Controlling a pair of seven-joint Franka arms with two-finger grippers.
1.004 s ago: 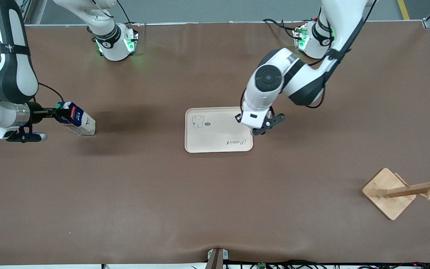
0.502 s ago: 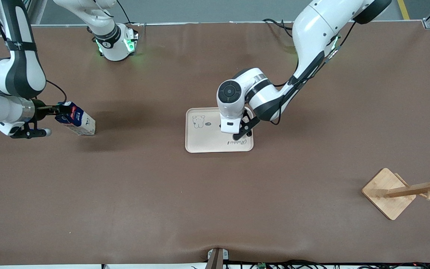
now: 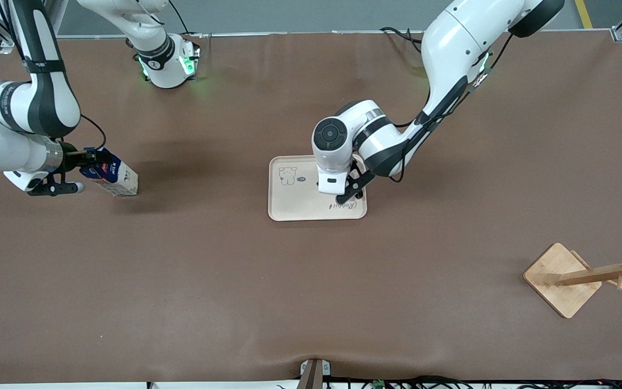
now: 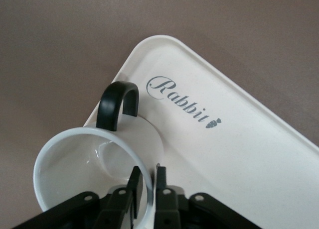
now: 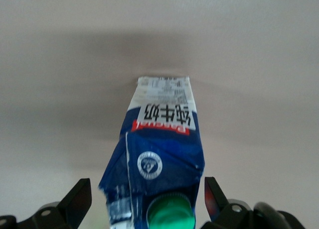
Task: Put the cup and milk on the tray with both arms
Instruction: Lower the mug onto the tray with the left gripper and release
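Note:
The white cup [image 4: 75,164] with its black handle [image 4: 117,102] stands on the cream tray [image 4: 239,154] at the corner beside the word "Rabbit". My left gripper [image 4: 148,176] straddles the cup's wall, one finger inside and one outside. Its jaws are slightly open, with a thin gap at the rim. In the front view the left wrist covers the cup over the tray [image 3: 295,202]. The blue and white milk [image 3: 116,179] rests on the table near the right arm's end, its green cap [image 5: 169,214] pointing at my right gripper [image 5: 147,199]. That gripper is open, with a finger on each side of the carton's top and clear of it.
A wooden rack [image 3: 565,278] with pegs on a square base stands toward the left arm's end, nearer the front camera than the tray. Both arm bases [image 3: 168,62] sit along the table's edge farthest from that camera.
The left arm swung in from beside the tray to above its Rabbit corner, then held still. The right arm's wrist shifted a little toward the milk. The carton stayed put.

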